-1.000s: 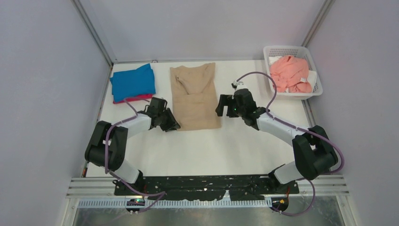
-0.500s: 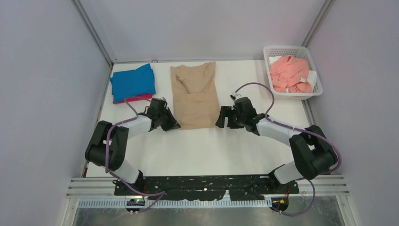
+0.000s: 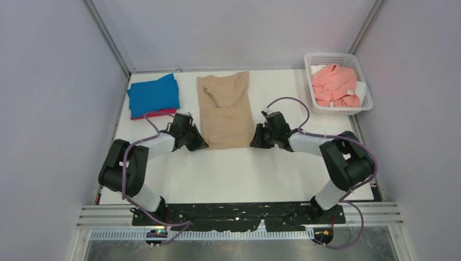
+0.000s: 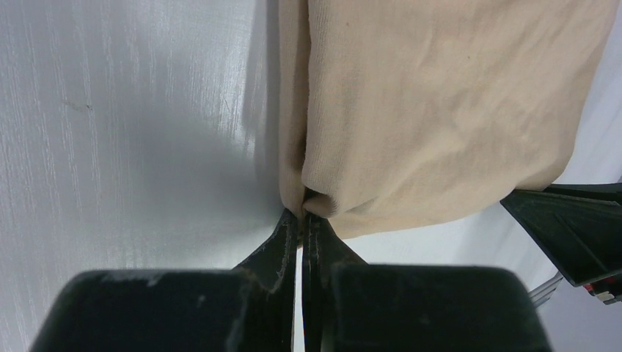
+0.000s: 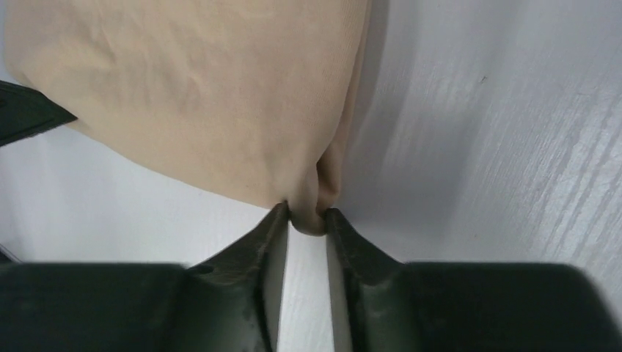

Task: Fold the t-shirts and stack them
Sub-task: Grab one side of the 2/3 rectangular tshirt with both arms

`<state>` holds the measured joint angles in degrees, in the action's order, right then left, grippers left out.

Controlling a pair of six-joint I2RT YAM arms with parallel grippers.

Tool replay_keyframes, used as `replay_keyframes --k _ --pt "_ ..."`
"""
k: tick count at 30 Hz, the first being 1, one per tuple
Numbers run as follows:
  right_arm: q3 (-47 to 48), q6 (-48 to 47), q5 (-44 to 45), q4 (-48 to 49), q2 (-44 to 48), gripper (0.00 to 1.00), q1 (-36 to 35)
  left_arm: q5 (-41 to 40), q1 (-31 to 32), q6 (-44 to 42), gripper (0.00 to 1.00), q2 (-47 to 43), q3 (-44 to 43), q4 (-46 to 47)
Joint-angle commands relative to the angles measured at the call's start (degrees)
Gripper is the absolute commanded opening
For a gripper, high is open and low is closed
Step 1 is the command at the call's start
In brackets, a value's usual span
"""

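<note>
The tan-beige t-shirt (image 3: 224, 111) lies folded lengthwise on the table middle. My left gripper (image 3: 202, 145) is shut on its near left corner, as the left wrist view (image 4: 304, 213) shows, with the tan cloth (image 4: 433, 110) spreading beyond. My right gripper (image 3: 253, 142) is still closing on the near right corner, where the right wrist view (image 5: 308, 220) shows a small bunch of tan cloth (image 5: 213, 103) between the fingers. The bright blue t-shirt (image 3: 154, 95) lies folded on top of the magenta-red one (image 3: 157, 114) at the back left. The salmon pink t-shirt (image 3: 335, 85) sits crumpled in the basket.
The white mesh basket (image 3: 365, 89) stands at the back right with some white cloth beside the pink shirt. Grey walls close in the table (image 3: 239, 174) on the left, back and right. The arms' bases sit on the black rail at the near edge.
My right gripper moved down and left to the shirt's near right corner and is closing on it. The left gripper stayed at the near left corner.
</note>
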<state>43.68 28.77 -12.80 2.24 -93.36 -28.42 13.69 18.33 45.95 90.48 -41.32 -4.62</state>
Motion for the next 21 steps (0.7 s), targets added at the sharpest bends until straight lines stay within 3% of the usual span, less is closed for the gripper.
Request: replay_keyframes --k 1,3,10,21 --pt "0.90 0.39 -1.04 2.05 -0.06 0.18 0.04 -0.27 0.13 -1.70 0.00 -0.24 0.93 0.59" --pt "0.33 -0.06 -1.76 2.89 0.98 0.07 0.04 -0.08 0.22 -2.14 0.00 -1.23 1.16 0.76" --pt "-0.81 0.05 -9.29 -1.32 9.02 0.05 -0.32 -0.67 0.80 -1.99 0.00 -13.03 5.55 -2.24" --pt "2.37 -0.69 -22.70 -22.69 28.39 0.05 -5.09 -7.37 5.54 0.03 0.00 -51.10 10.26 -22.85"
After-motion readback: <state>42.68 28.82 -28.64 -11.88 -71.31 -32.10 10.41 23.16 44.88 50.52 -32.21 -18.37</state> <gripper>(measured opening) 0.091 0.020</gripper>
